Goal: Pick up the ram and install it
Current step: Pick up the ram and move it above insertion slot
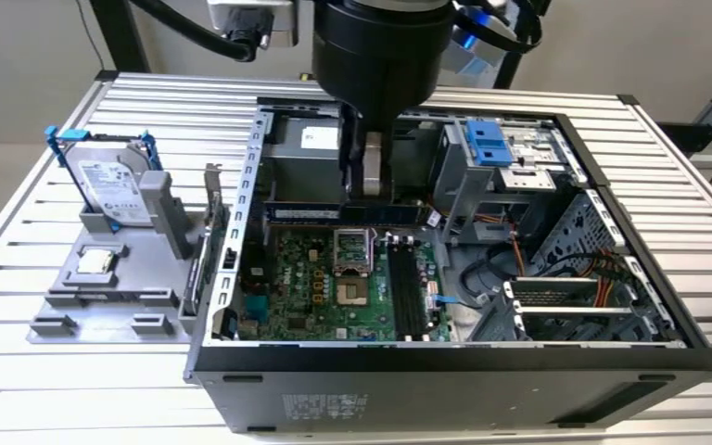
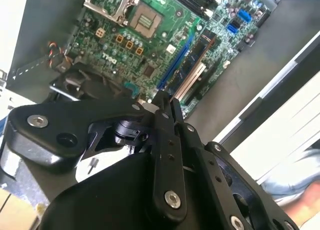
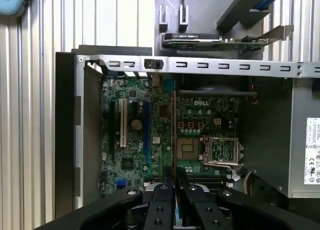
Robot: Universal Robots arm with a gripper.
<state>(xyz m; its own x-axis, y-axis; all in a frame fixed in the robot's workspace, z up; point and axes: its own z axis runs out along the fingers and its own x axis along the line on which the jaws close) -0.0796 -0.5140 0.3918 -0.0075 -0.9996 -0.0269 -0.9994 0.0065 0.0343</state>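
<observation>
While above motherboard [image 1: 319, 278], ram [image 1: 312, 214] within end effector [image 1: 376, 195].

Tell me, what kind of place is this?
Probably a robot lab for building computers: a gripper holds the ram over the motherboard of an open computer, on a slatted table beside a hard drive.

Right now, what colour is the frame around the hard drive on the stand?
Blue. The hard drive's frame shows best in the exterior view.

Open room over the motherboard [image 1: 319, 278]; power supply [image 1: 297, 153] and drive cage [image 1: 504, 158] just beside.
</observation>
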